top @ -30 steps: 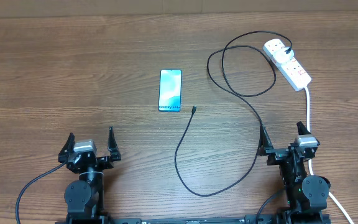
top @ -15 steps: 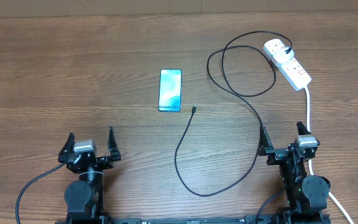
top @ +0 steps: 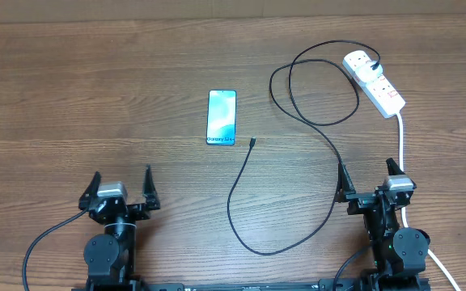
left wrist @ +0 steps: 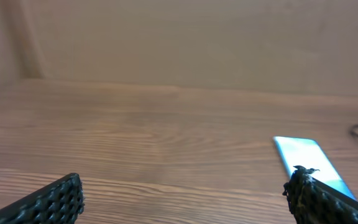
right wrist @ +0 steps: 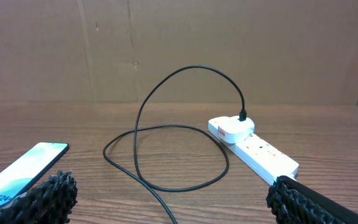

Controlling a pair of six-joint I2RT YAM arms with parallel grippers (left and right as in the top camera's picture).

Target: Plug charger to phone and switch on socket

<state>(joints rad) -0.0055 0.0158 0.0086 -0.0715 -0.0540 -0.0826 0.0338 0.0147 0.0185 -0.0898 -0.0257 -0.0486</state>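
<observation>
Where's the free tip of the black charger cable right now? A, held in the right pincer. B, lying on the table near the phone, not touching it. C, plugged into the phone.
B: overhead, the charger tip lies on the table beside the phone, with a clear gap between them.

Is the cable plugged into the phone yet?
Not plugged in: the charger's tip lies on the table, apart from the phone.

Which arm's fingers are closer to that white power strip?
Right. The right fingers are just this side of the power strip, roughly in line with it; the left fingers are over the left side of the table, to the left of the phone.
</observation>
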